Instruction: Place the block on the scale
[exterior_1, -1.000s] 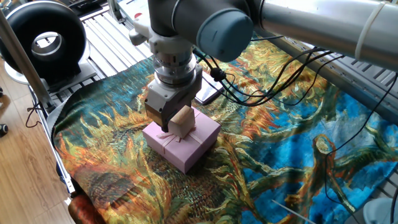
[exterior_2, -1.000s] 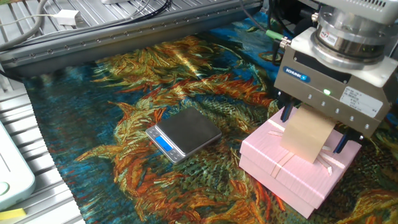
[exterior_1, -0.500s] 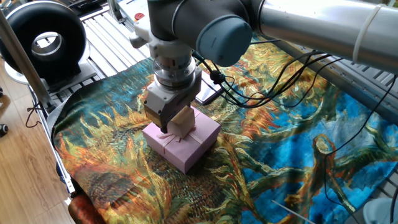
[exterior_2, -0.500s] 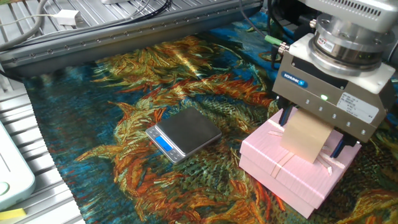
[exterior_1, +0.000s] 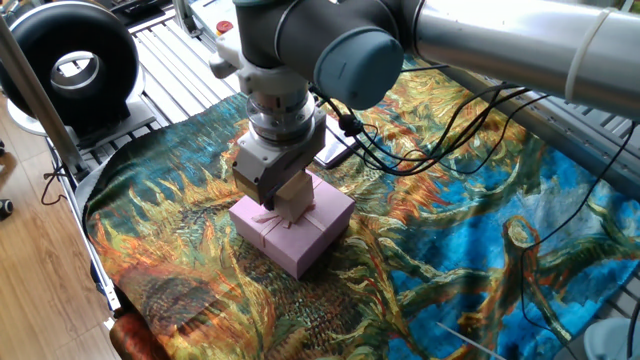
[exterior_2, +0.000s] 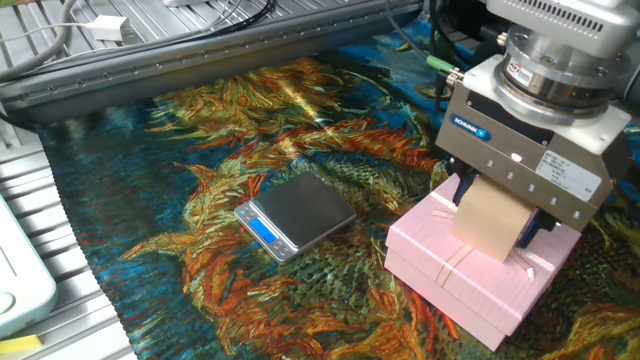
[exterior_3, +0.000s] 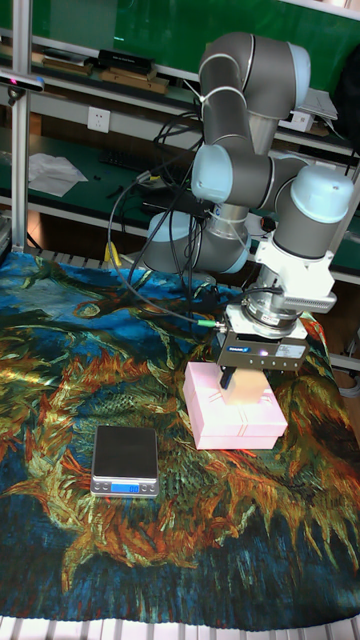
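Gripper: (exterior_2: 497, 214) clenched on the block (exterior_2: 493, 219), one finger on each side; points straight down.
Block: tan cube held over the top of the pink box (exterior_2: 480, 276); whether its underside touches the lid or sits just above cannot be told.
Scale: (exterior_2: 297, 216) flat on the cloth (exterior_2: 180, 190), well apart from the box, on the box's left in the other fixed view; blue mark at its near corner; top bare.
Open room: between box and scale only patterned cloth lies; in the tall fixed view the scale (exterior_3: 125, 460) sits lower left of the box (exterior_3: 236, 420), with bare cloth all round it.
Edges: cloth ends at metal slats (exterior_2: 40, 250) on the scale's left side in the other fixed view; a metal rail (exterior_2: 200, 60) runs along the cloth's back edge.
Around: black cables (exterior_1: 420, 150) hang from the arm (exterior_1: 330, 40) over the cloth behind the box; a black ring-shaped device (exterior_1: 70, 65) stands beyond the cloth's corner.
In the way: the box's edge under the block, toward the scale.
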